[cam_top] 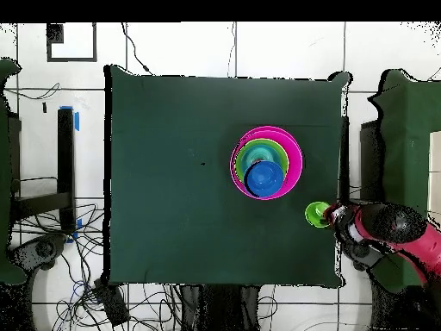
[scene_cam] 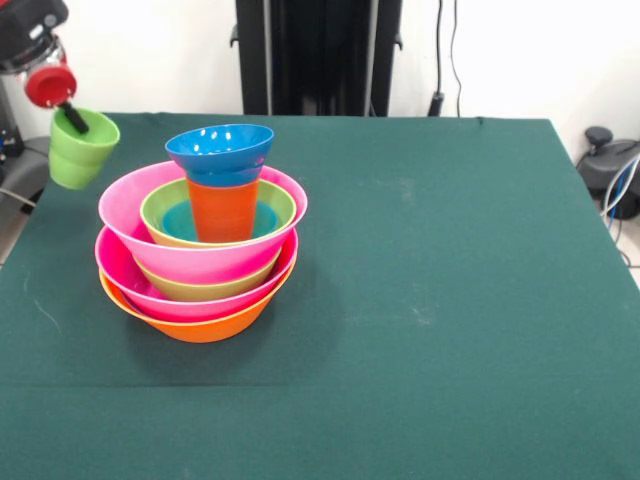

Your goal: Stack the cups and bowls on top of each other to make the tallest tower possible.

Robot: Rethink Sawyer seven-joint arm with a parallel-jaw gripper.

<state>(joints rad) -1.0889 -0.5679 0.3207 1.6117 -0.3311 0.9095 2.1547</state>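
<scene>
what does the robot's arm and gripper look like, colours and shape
The arm is red with black sections, rounded and tube-like. In the front view its end is a dark grey block with a round red part, and the gripper below it is a slim black finger.

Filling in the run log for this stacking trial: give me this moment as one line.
gripper: shut on green cup, held off the table's edge | tower: orange bowl lowest, orange-red cup, blue bowl on top

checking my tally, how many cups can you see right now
2. The orange cup stands upright in the middle of the bowl stack, with a blue bowl on its rim. The green cup is held up in the pincer beside the stack. More could be hidden in the nested bowls.
</scene>
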